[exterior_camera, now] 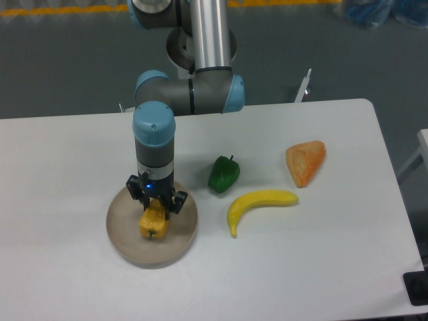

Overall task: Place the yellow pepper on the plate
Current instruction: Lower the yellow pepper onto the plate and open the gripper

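Observation:
The yellow pepper is a small blocky yellow-orange toy with a dark stem end facing the camera. It is over the middle of the plate, a round beige-grey dish at the table's front left. My gripper points straight down over the plate, its fingers on either side of the pepper's upper part. The jaws look closed on the pepper. Whether the pepper rests on the plate or hangs just above it I cannot tell.
A green pepper lies right of the plate. A yellow banana lies further right and nearer the front. An orange wedge-shaped toy sits at the right. The white table's right edge is beyond it.

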### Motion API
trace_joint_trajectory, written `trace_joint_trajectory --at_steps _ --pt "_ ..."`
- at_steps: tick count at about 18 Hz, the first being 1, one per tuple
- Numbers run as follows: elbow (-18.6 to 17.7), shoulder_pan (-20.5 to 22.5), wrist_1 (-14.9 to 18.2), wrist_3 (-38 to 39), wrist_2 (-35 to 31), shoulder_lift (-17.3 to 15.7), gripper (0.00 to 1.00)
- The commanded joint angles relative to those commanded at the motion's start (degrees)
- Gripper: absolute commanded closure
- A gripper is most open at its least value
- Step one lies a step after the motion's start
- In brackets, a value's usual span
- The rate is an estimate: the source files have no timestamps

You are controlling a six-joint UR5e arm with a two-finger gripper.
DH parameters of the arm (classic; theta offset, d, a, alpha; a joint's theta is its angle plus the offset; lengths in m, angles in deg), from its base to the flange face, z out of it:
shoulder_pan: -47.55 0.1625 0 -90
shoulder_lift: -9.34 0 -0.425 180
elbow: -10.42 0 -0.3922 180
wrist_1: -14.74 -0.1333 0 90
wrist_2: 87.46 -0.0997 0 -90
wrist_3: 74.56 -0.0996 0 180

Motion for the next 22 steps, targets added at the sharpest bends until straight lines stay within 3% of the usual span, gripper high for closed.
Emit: trace_joint_trajectory --at_steps 7,13,15,22 --pt "0.09 0.00 0.00 0.09 0.00 0.00 0.57" --pt "0.09 0.00 0.00 0.44 0.00 -0.26 0.18" --pt "0.44 0.00 0.00 0.88 0.09 -0.61 0.00" --pt "4.12 1.84 0.09 -0.09 0.09 -3.25 0.00"
